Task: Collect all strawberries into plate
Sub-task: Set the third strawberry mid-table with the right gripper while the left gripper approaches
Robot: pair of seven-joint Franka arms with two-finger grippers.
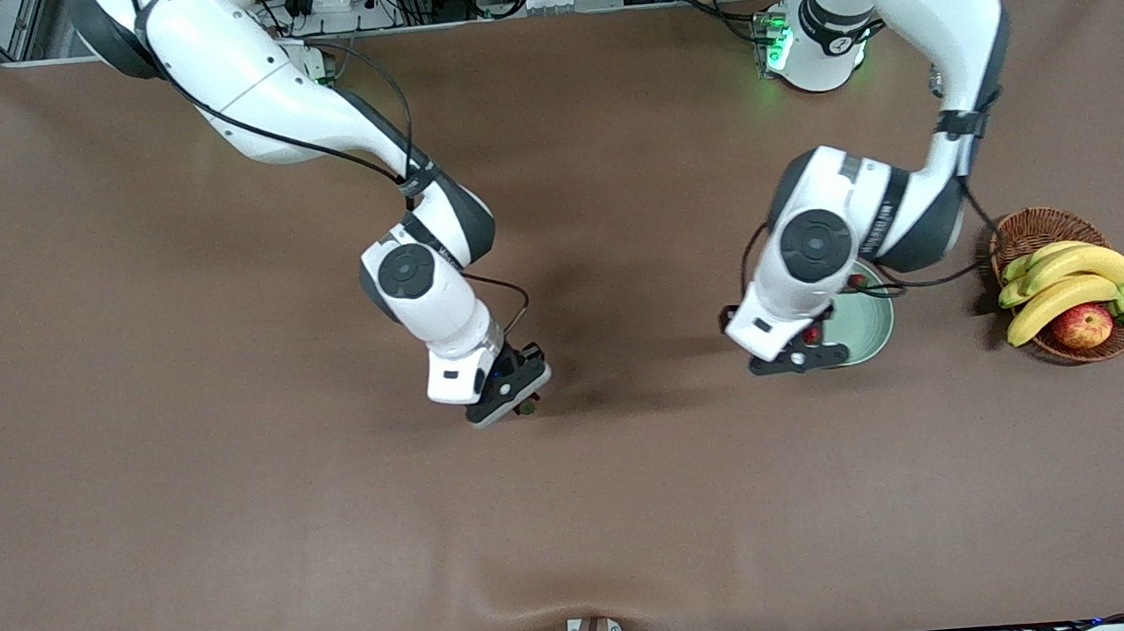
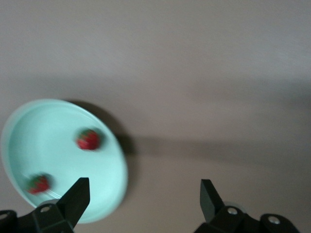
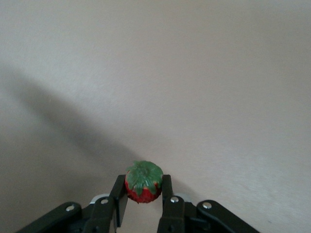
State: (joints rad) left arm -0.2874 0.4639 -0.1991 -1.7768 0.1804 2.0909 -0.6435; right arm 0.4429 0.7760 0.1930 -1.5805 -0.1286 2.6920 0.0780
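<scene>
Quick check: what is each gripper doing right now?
Left gripper: open, empty, over the plate holding two strawberries.
Right gripper: shut on a strawberry, over bare table.

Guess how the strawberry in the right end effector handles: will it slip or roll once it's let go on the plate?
The strawberry is probably light: small, pinched between the right end effector fingers just under its cap. Its rounded body looks apt to roll a little on release. The plate has a raised rim and already holds two berries, so it should likely stay in.
</scene>
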